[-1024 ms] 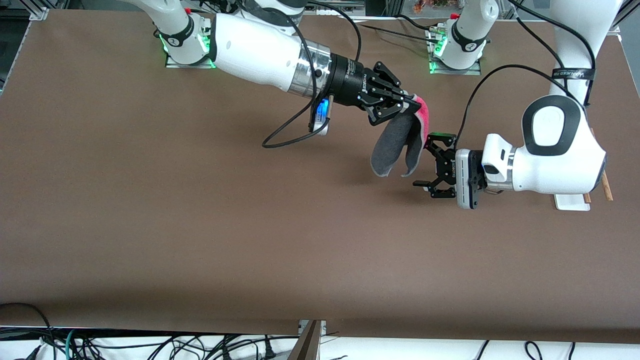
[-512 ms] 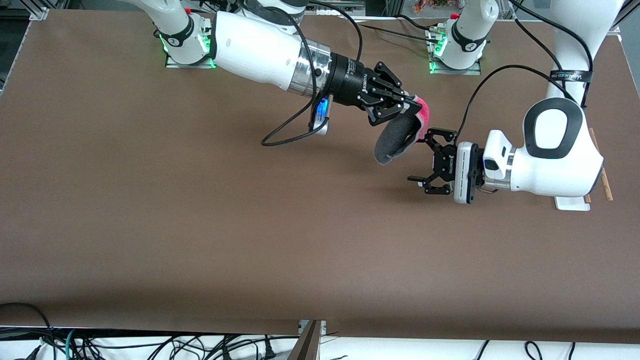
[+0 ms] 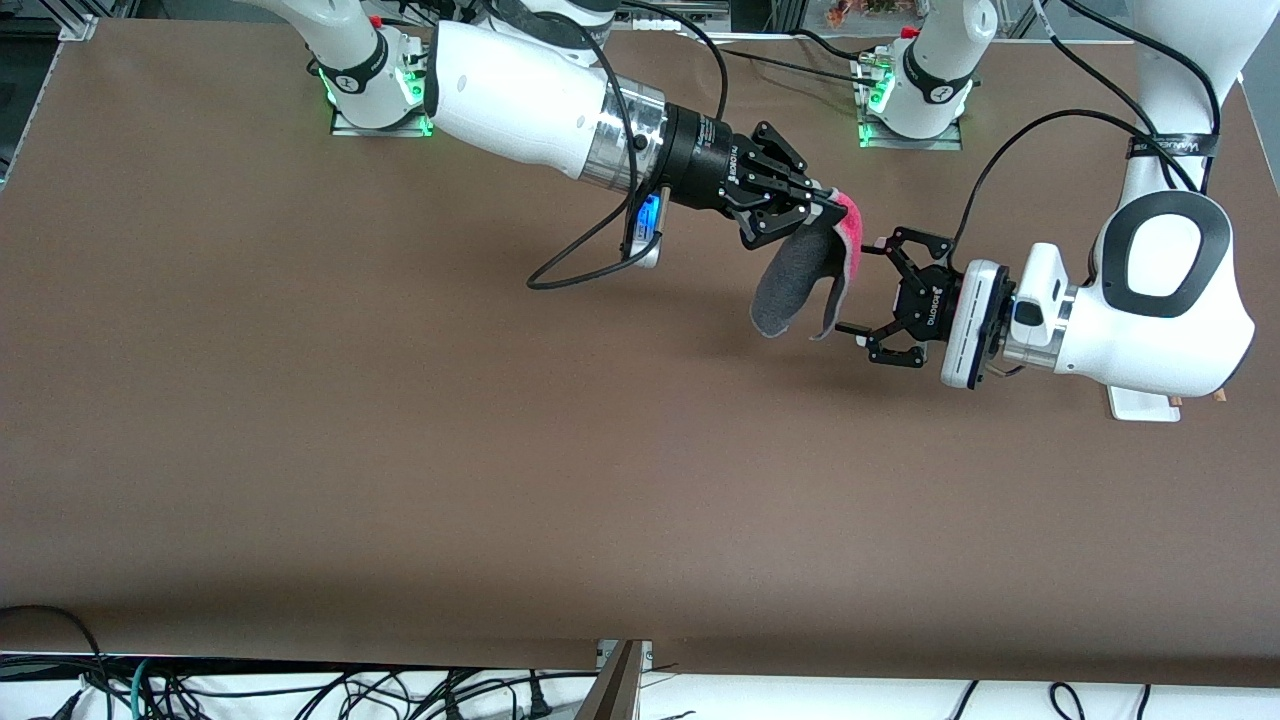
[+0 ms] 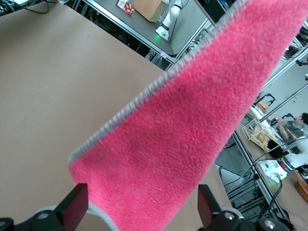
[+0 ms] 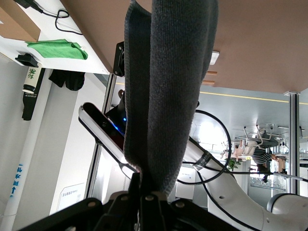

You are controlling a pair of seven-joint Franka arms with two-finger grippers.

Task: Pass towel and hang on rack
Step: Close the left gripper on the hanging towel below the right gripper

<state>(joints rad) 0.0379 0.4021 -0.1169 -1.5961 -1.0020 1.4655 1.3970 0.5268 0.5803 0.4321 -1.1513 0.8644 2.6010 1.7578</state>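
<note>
Between right gripper fingers, towel [image 3: 805,280] hangs.

A wide brown table [image 3: 400,450] fills the room's middle. Black cables [image 3: 300,690] tangle on the pale floor at its near edge, and metal framing [image 4: 139,36] lines the workshop around it.

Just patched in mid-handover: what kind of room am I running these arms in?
Most likely a robotics lab. The table is a plain brown workbench, loose cables trail below its edge, and the left wrist view shows another small robot among metal-framed benches.
</note>
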